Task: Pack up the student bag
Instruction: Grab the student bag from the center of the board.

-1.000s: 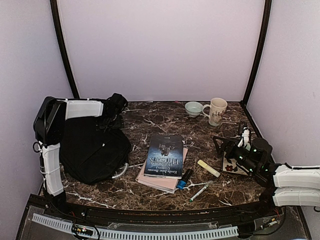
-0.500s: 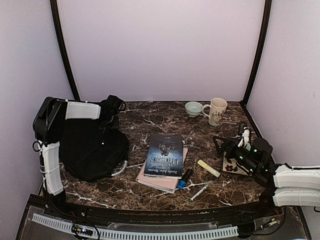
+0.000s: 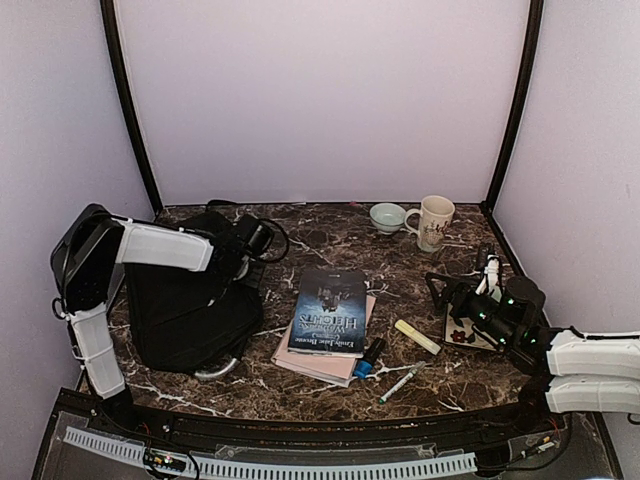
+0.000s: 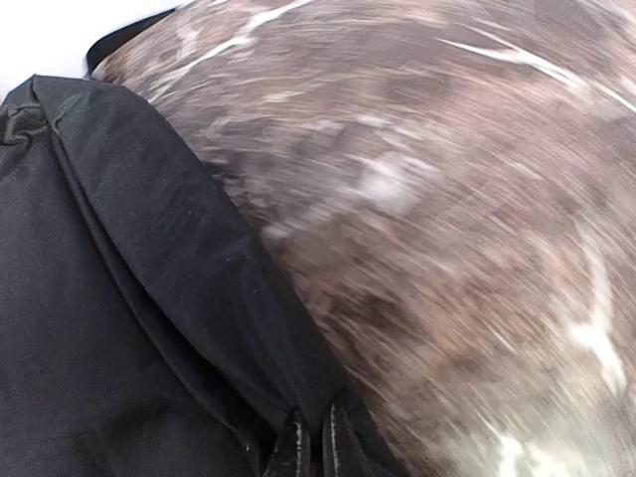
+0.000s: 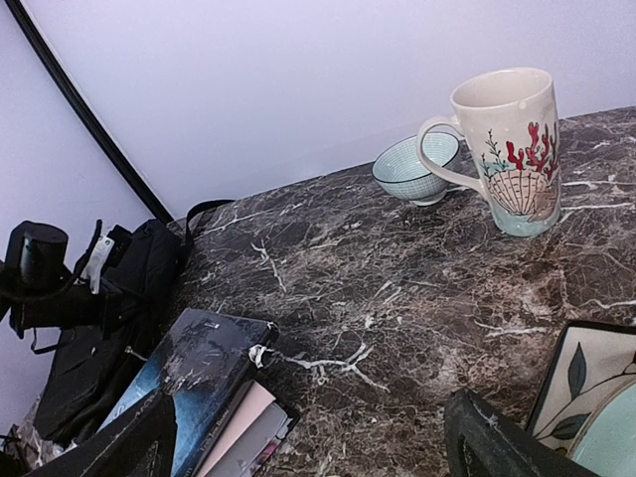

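Where it lies at the left of the dark brown marbled desk (image 3: 330,235): large flat black soft fabric student bag (image 3: 185,305), long axis roughly near-to-far, far right corner clamped between the left fingers (image 4: 296,452). Right fingers (image 5: 129,442) apart, empty. Pale lilac walls (image 3: 320,100).

Overhead looks down from the near side, whole table (image 3: 320,235) in shot. Left wrist: tight on the bag (image 4: 99,348). Right wrist: low across the table, bag and mug (image 5: 512,149) shared with overhead.
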